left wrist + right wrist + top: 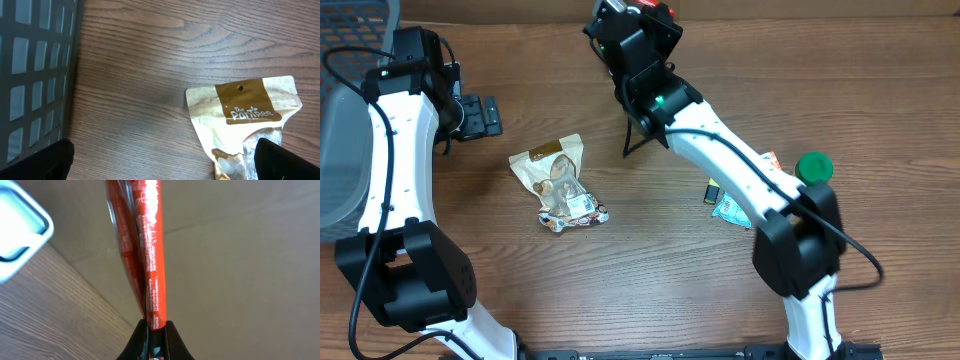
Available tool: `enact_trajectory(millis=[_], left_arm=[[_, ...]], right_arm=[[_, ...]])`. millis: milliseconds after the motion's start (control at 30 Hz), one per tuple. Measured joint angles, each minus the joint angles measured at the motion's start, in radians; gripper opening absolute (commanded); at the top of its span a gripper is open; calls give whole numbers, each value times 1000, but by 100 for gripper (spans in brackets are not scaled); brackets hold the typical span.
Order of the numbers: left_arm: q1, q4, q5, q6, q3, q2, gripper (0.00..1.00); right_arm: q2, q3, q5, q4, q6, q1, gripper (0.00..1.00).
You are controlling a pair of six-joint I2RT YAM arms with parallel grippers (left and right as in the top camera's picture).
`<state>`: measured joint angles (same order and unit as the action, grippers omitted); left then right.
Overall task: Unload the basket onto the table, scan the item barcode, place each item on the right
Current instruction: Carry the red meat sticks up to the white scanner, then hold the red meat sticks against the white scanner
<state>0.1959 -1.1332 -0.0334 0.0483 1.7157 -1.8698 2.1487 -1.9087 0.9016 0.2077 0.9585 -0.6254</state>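
My right gripper pinches the red packet by one thin edge, at twelve o'clock above the desk. I judge it could twist or slip, hiding the barcode. My left gripper hangs wide at ten o'clock.

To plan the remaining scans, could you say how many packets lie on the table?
2: brown pouch left of centre, pale packet partly under the right arm; more may hide there.
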Motion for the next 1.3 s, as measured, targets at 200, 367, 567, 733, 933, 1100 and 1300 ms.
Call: enact_trajectory(millis=[200,367,567,733,933,1100,1300], left_arm=[[0,0,0,0,0,0,100],[0,0,0,0,0,0,100],[0,0,0,0,0,0,100],[0,0,0,0,0,0,100],[0,0,0,0,0,0,100],[0,0,0,0,0,0,100],[0,0,0,0,0,0,100]], right_arm=[[134,0,-1,-101,14,66,3],[224,0,-5,-142,19,99,3],[291,0,-18,-245,23,101,3],[302,0,-60,-264,43,100,3],[333,0,-56,-313,87,102,3],[385,0,-33,-328,148,109,3],[410,0,-21,-351,171,111,3]])
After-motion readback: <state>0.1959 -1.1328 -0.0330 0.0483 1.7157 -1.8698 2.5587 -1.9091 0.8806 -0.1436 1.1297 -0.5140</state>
